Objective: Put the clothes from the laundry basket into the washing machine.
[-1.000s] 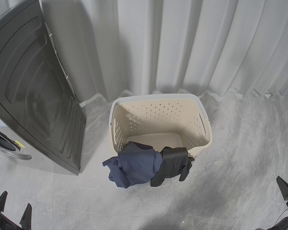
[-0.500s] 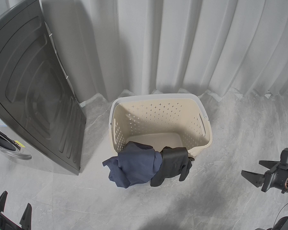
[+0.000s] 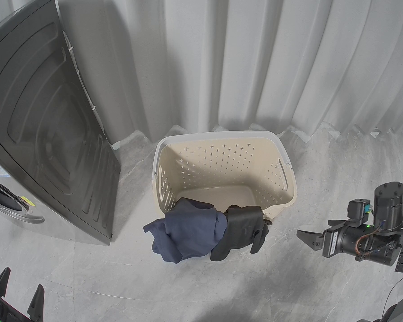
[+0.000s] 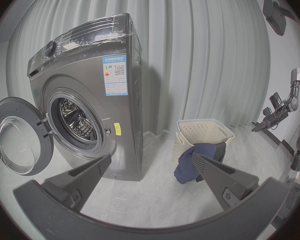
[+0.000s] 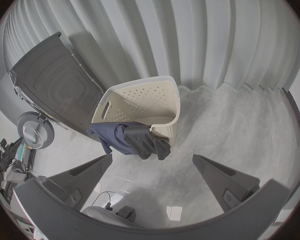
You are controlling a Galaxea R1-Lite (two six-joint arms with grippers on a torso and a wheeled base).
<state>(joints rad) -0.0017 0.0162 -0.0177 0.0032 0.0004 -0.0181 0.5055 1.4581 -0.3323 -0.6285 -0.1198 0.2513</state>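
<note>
Over the basket's (image 3: 219, 136) front rim, soft light navy garment (image 3: 190, 229) hangs; my right pincer (image 5: 151, 156) gapes wide, I'd pinch its bunched top

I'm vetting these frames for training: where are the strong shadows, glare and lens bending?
Head view: the washer throws a dark shadow on the curtain behind it. Left wrist view: fisheye with a dark round border, washer edges bowed, glare on the film over its top. Right wrist view: the same fisheye bending, the curtain's folds fanning out.
</note>
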